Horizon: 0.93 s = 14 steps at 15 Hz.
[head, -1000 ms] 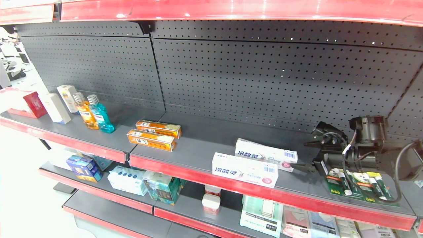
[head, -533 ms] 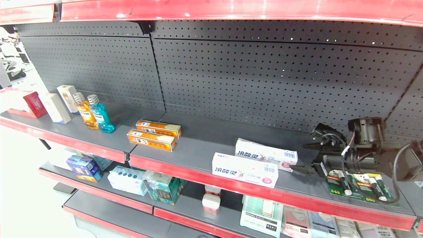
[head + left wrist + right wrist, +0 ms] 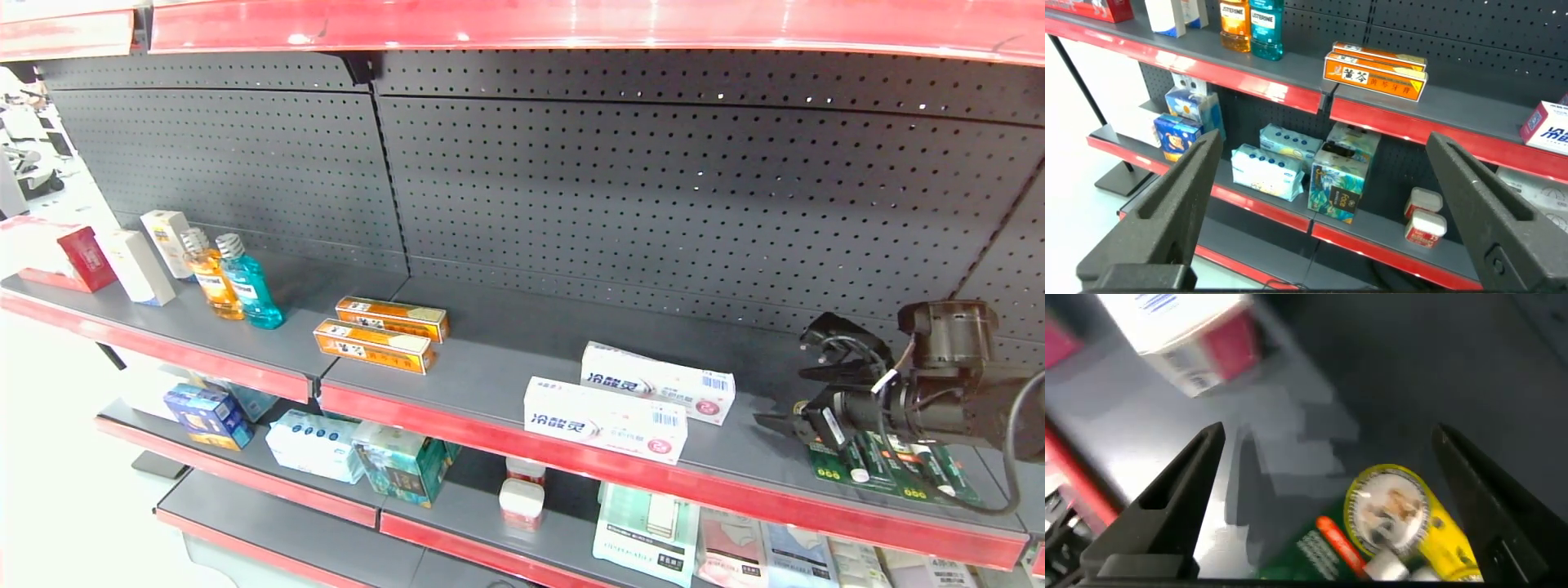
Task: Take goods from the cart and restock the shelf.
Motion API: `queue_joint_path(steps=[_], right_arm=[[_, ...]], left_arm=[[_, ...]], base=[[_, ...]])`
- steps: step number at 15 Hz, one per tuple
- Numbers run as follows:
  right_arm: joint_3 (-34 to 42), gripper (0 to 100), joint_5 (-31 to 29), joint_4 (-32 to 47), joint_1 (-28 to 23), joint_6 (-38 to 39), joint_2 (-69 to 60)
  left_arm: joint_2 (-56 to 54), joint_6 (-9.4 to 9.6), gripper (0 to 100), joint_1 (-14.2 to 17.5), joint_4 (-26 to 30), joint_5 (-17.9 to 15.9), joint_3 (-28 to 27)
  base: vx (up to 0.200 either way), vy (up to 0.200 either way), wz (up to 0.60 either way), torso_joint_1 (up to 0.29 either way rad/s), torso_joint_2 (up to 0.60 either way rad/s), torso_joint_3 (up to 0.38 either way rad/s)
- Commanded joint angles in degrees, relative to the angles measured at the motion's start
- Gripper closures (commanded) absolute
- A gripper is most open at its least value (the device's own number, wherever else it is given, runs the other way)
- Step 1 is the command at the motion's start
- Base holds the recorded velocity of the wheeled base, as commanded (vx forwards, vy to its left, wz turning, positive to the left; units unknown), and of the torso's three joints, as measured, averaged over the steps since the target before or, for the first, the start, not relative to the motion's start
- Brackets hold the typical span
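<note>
- Restocking seems to be at the step of backing away from the rear white box; the green card pack (image 3: 898, 482) lies flat on the shelf (image 3: 506, 351), to the right of the front white box (image 3: 604, 418) and near the same red lip.
- Our right gripper (image 3: 788, 392) hovers just above the pack's end nearest that box, jaws spread wide with nothing between them.
- We judge the clean move is to rise straight up before pulling back further, jaws kept apart so no pad catches the card.
- A sideways nudge could slide the pack over the lip.
- Our left gripper (image 3: 1323, 147) is spread and empty, facing the lower shelf (image 3: 1257, 211) beneath the orange boxes.
</note>
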Motion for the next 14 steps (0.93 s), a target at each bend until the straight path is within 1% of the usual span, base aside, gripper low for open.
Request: queue_joint_path(steps=[1, 4, 6, 9, 14], right_arm=[[-0.5, 0, -3.2, 0.1, 0.4, 3.6, -0.8], [0.1, 0, -9.8, 0.1, 4.4, 11.2, -1.3], [0.5, 0, -11.9, 0.1, 7.1, 15.4, -1.6], [0.4, 0, -15.0, 0.1, 9.4, 18.1, -1.5], [-0.3, 0, -15.1, 0.1, 9.5, 18.1, -0.7]], left_arm=[[0.0, -0.01, 0, 0.0, 0.0, 0.0, 0.0], [0.0, -0.01, 0, 0.0, 0.0, 0.0, 0.0], [0.0, -0.01, 0, 0.0, 0.0, 0.0, 0.0], [0.0, -0.01, 0, 0.0, 0.0, 0.0, -0.1], [0.0, -0.01, 0, 0.0, 0.0, 0.0, 0.0]], base=[[0.000, 0.000, 0.00, 0.000, 0.00, 0.000], [0.000, 0.000, 0.00, 0.000, 0.00, 0.000], [0.000, 0.000, 0.00, 0.000, 0.00, 0.000], [0.000, 0.000, 0.00, 0.000, 0.00, 0.000], [0.000, 0.000, 0.00, 0.000, 0.00, 0.000]])
